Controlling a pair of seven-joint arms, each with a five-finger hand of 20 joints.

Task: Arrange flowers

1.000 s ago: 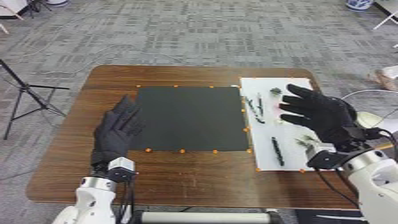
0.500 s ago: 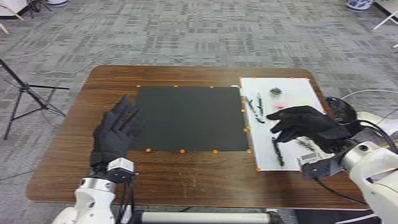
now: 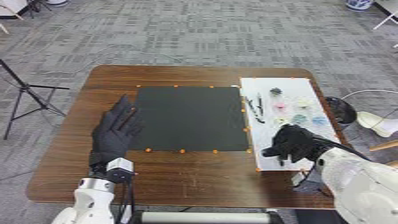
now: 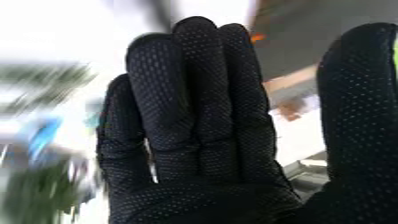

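My right hand (image 3: pixel 293 142) is over the near part of the white sheet (image 3: pixel 269 85), palm down, partly covering a thin black item. On that sheet lie small flower pieces: a dark one (image 3: pixel 275 91), a pink one (image 3: pixel 280 106) and a blue one (image 3: pixel 299 119). Slim black stem-like pieces (image 3: pixel 256 109) lie along its left side. In the right wrist view the hand (image 4: pixel 204 125) has straight fingers, the thumb apart, and holds nothing; blurred green foliage (image 4: pixel 40 187) shows beside it. My left hand (image 3: pixel 113 132) is held open left of the black mat (image 3: pixel 191 117).
Small orange markers edge the mat and sheet on the brown table (image 3: pixel 195 182). Beyond the table's right edge are a round black object (image 3: pixel 340 109) and a white object (image 3: pixel 378 124). A black tripod (image 3: pixel 31 92) stands to the left.
My right hand has come down and nearer over the sheet, uncovering the coloured flower pieces and covering part of the thin black item. The left hand has stayed still.
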